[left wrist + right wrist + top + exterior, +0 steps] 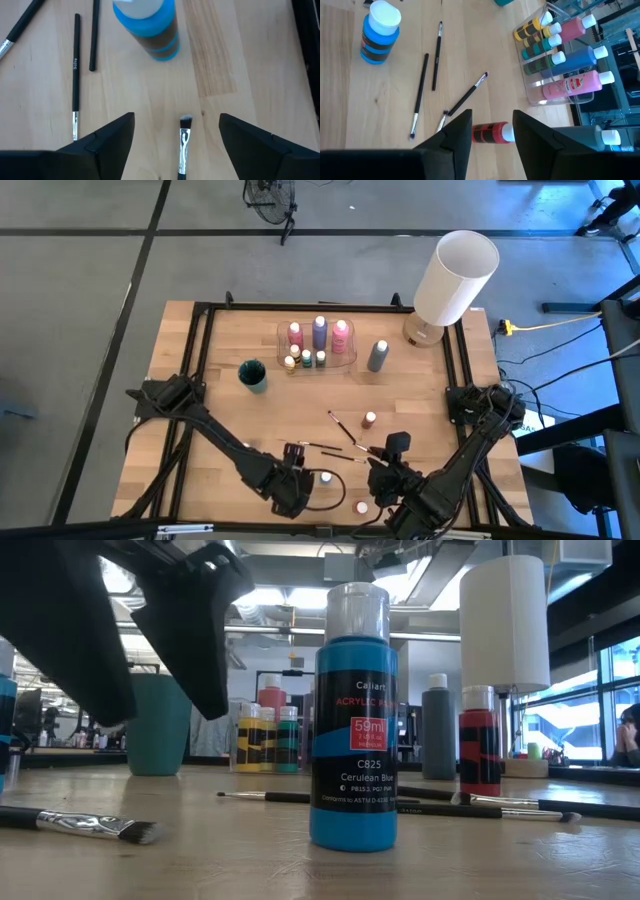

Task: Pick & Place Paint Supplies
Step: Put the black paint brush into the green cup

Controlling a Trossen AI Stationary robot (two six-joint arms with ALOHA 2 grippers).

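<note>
A thin, light paintbrush lies flat on the table near its front edge, between the left gripper's wide-open, empty fingers; likely slippery, best pinched across its stiff handle. The right gripper, half open, holds nothing.

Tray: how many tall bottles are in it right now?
3, all upright in the clear tray at the table's far side: left pink bottle, purple bottle in the middle, right pink bottle. None looks hidden from above.
</note>
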